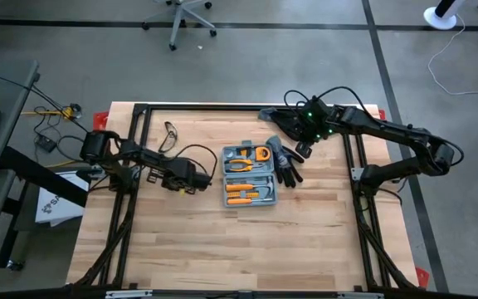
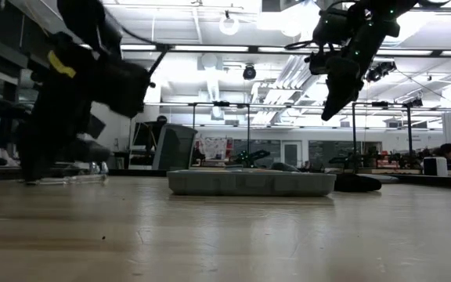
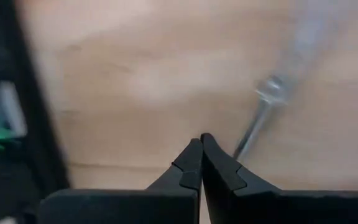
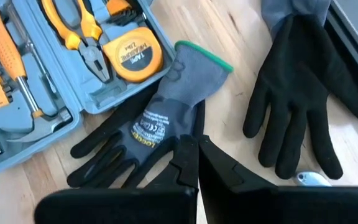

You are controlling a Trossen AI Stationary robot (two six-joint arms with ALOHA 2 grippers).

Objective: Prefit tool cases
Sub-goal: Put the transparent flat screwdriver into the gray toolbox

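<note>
lying open at the centre of the high view, the flat grey-blue rectangular plastic tool case [image 1: 250, 177] rests on the pale wooden tabletop [image 1: 222, 249], with orange-handled pliers, a yellow tape measure and screwdrivers seated in its trays. just right of it lie black-and-grey work gloves [image 1: 285, 162], one touching the case's edge. the right pincer [image 1: 302, 150] hovers above those gloves, fingers pressed together and empty. the left pincer [image 1: 197, 184] sits low at centre-left, also closed on nothing, with a clear-handled screwdriver [image 3: 278, 87] on the wood just ahead of it. the task looks barely begun; next probably calls for opening the left fingers around that screwdriver and carrying it to a free slot.
</note>
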